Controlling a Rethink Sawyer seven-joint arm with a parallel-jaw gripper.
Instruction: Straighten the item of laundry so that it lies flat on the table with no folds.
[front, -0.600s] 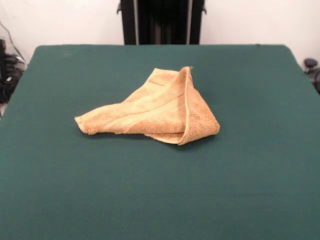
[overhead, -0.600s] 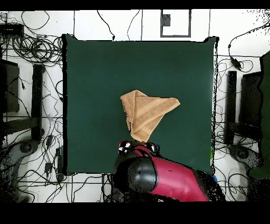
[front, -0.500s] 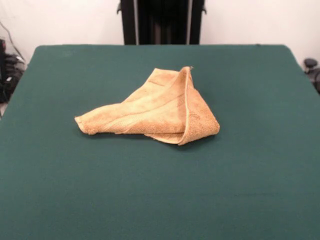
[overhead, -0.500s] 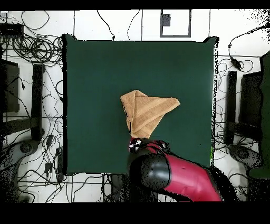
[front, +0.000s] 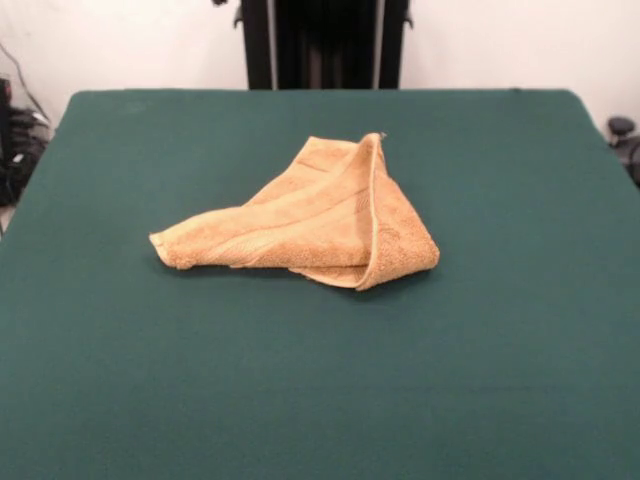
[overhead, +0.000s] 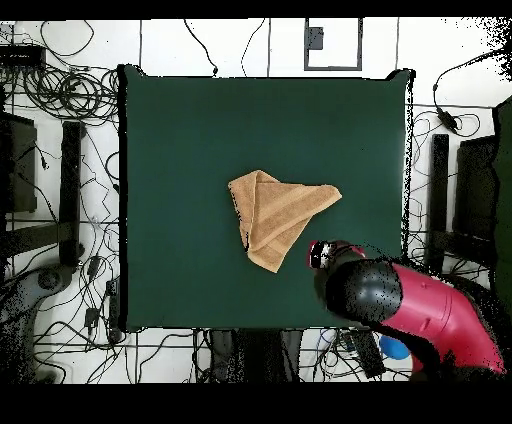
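The orange-tan towel (front: 310, 225) lies near the middle of the dark green table (front: 500, 380). It is folded over itself into a rough triangle, with a hemmed edge standing up as a ridge on its right side. In the overhead view the towel (overhead: 277, 215) shows the same triangle on the table (overhead: 180, 150). The red and black arm reaches in from the lower right, and its gripper end (overhead: 322, 253) hangs just right of the towel's lower tip, apart from it. The front view shows no gripper.
The black pedestal (front: 325, 45) stands behind the table's far edge. Cables (overhead: 60, 95) and black stands (overhead: 70, 190) crowd the floor around the table in the overhead view. Dark equipment (front: 15, 140) sits off the table's left side.
In the overhead view the arm has swung from below the towel's lower tip to the right, now beside the towel. The towel has not moved.
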